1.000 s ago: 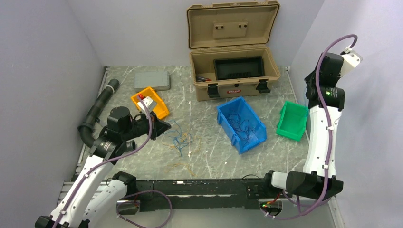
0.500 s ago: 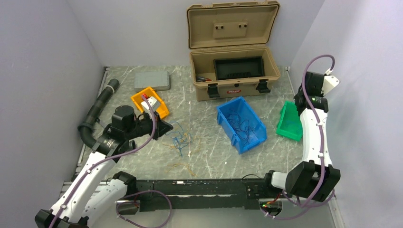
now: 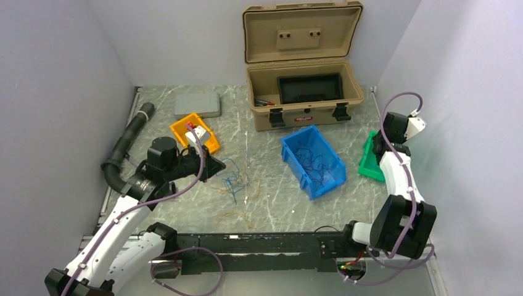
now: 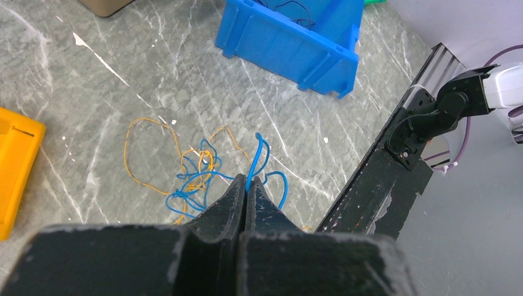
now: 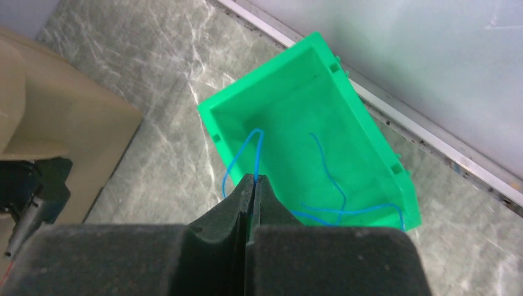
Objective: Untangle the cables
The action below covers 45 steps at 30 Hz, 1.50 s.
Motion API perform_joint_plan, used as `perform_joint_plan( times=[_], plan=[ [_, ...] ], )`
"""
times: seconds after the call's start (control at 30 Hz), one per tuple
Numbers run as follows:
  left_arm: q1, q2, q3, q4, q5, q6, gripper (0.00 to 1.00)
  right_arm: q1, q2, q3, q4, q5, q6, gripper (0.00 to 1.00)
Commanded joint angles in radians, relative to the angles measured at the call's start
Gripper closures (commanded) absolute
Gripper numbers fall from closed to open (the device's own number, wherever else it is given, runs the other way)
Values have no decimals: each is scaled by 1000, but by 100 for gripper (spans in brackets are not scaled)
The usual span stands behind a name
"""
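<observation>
"Well, start from the tabletop. The cables lie there in a loose blue and orange-yellow tangle, left of the blue bin, and more dark and blue ones sit inside that bin."

"And the green bin on the right?"

"It has loose blue strands hanging above its floor. The right fingers hang over it, pressed together on a thin blue loop. I'd bring them low into the bin before releasing, so the loop drops inside and not across the rim."

"The left side?"

"The left fingers are closed on one blue cable at the near edge of the tangle. It's best to draw it up slowly toward bare stone and pause if orange strands rise with it. A hard tug would probably tighten the knot."

"What can't you make out?"

"The left wrist view cuts off most of the blue bin, so I can't see how knotted its contents are. From above, every strand is too fine to trace, and some pale ones near the front rail barely show. Both pinch points are hidden between the fingers. I also can't tell whether the right loop is joined to the strands hanging over the green bin."
</observation>
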Motion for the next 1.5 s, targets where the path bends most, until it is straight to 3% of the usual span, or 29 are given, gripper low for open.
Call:
perform_joint_plan(
  times=[0.0, 0.2, 0.47, 0.73, 1.03, 1.33, 1.47],
  plan=[
    [-10, 0, 2, 28, -11, 23, 100, -12, 72, 25, 149, 17, -17, 100],
    [-16, 10, 4, 25, -11, 25, 100, -26, 228, 210, 63, 6, -53, 100],
    [-23, 14, 4, 25, -30, 21, 100, -28, 218, 326, 112, -147, -183, 100],
    [-24, 17, 7, 22, -29, 25, 100, -52, 118, 49, 257, -185, -156, 100],
    [-29, 27, 10, 20, -25, 26, 100, -70, 17, -159, 231, -58, -85, 100],
    [-35, 17, 7, 22, -30, 23, 100, -90, 298, 27, 10, 76, 38, 100],
    [-37, 17, 7, 22, -34, 22, 100, -92, 359, 55, -16, 67, 58, 100]
  ],
)
